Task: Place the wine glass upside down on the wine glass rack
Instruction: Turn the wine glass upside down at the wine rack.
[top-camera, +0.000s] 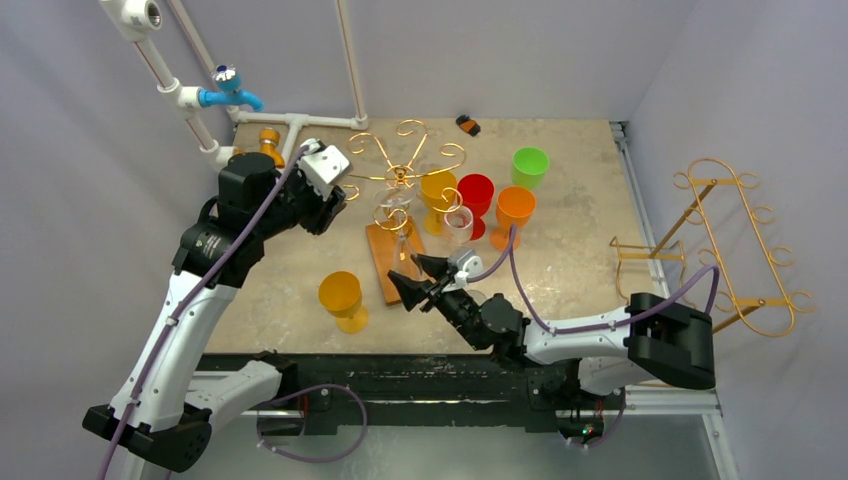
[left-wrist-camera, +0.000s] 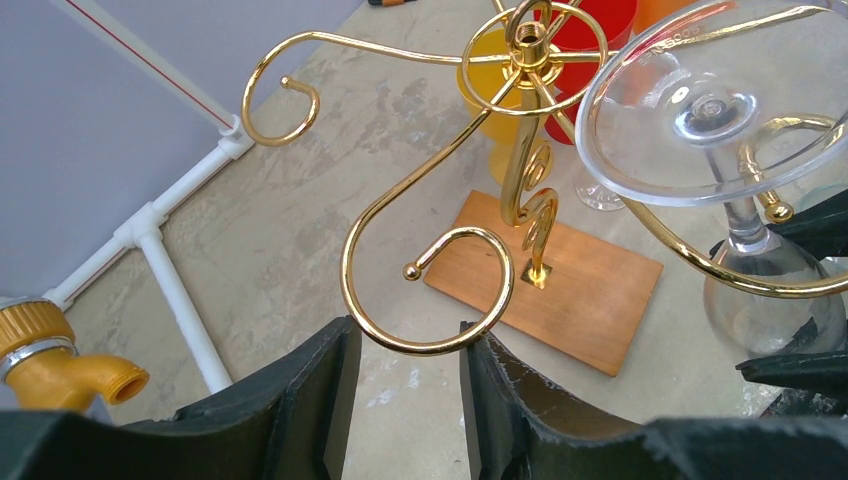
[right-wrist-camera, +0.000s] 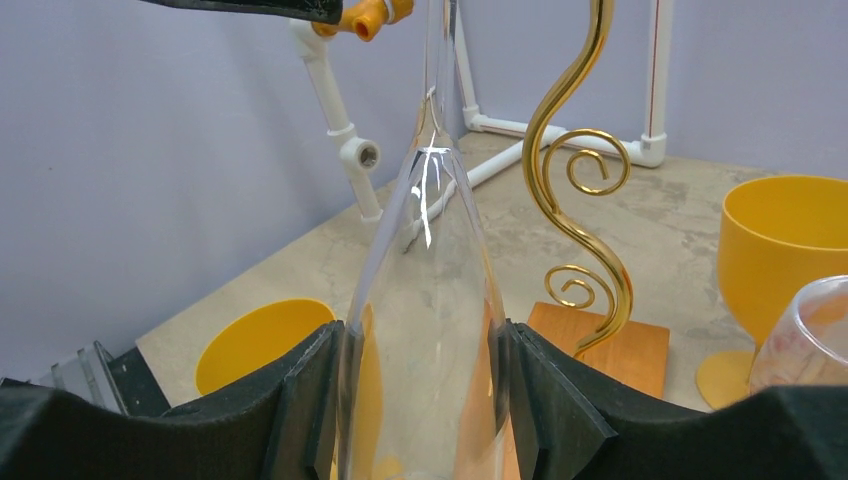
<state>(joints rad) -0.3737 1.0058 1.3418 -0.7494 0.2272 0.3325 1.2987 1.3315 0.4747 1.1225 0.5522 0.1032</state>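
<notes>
Right gripper is clamped on the wine glass. The bowl is pinched between both pads and the glass is inverted, stem running up past the fingertips. Left wrist view shows the stem inside a hook of the wine glass rack, foot above the hook. Left gripper has its fingers part-spread with another rack curl lying across the tips; can't tell if it's pinched or only touching. A yellow cup sits just beyond the right fingers.
</notes>
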